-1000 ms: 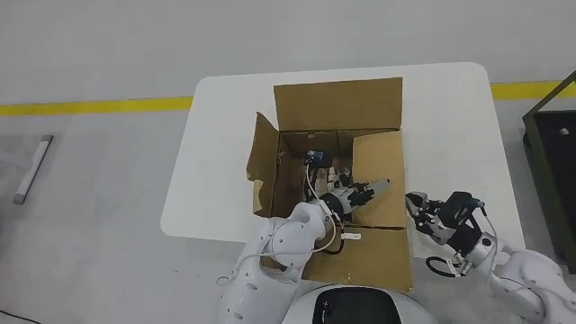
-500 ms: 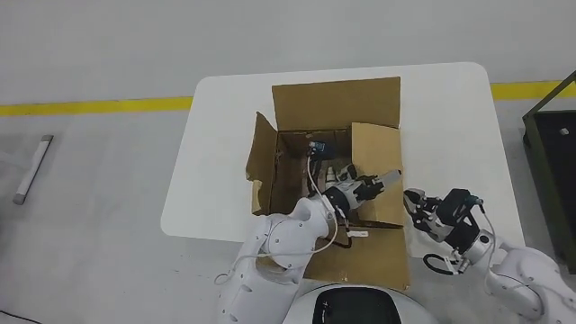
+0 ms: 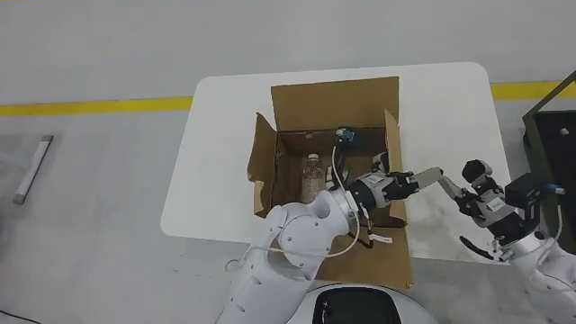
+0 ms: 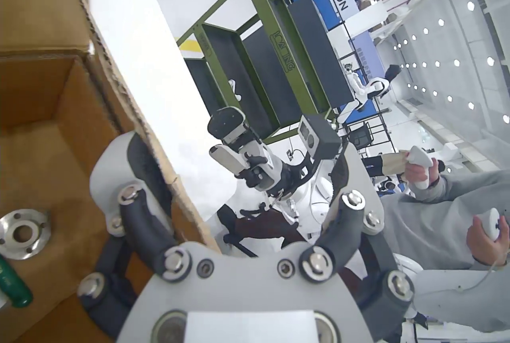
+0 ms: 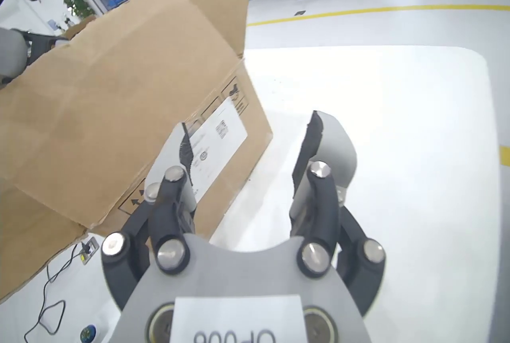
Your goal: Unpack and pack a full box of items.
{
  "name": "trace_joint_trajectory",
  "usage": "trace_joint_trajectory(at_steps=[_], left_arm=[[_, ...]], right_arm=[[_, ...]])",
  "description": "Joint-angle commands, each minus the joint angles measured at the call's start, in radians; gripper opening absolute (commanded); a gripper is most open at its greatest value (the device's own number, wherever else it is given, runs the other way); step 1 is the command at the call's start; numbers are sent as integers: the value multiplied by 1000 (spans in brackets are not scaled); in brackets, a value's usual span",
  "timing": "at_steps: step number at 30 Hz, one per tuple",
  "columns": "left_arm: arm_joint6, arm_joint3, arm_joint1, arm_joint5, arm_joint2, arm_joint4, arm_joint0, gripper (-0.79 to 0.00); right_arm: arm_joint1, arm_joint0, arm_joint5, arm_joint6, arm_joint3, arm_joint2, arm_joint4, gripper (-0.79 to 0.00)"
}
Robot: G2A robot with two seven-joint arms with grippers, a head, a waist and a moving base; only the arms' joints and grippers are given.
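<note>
An open cardboard box (image 3: 335,103) stands on the white table (image 3: 450,90). Its right flap (image 3: 392,157) stands upright. My left gripper (image 3: 407,180) is open and straddles that flap's edge (image 4: 119,89), one finger (image 4: 119,161) inside the box and the other outside. Inside lie a clear bottle (image 3: 311,173), a metal flange (image 4: 22,235) and a green-handled item (image 4: 14,287). My right gripper (image 3: 461,184) is open over the table, just right of the box and apart from it. In the right wrist view that gripper (image 5: 251,145) holds nothing, with the box's labelled side wall (image 5: 223,133) beside it.
A green metal cart (image 3: 549,171) stands off the table's right edge. The near flap (image 3: 369,256) lies folded out towards me, and the left flap (image 3: 261,157) leans outward. Bare tabletop lies right of the box and behind it.
The right flap, folded in over the box a second ago, now stands upright, swung out by my left gripper moving right. The bottle came into sight. My right arm drew back to the right.
</note>
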Motion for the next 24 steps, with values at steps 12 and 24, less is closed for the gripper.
trace_joint_trajectory(at_steps=[12, 24], left_arm=[[30, 115, -37, -39, 164, 43, -98, 0], [15, 156, -40, -41, 177, 87, -92, 0]], right_arm=[[-3, -7, 49, 1, 12, 27, 30, 0], [-12, -33, 37, 67, 20, 177, 435, 0]])
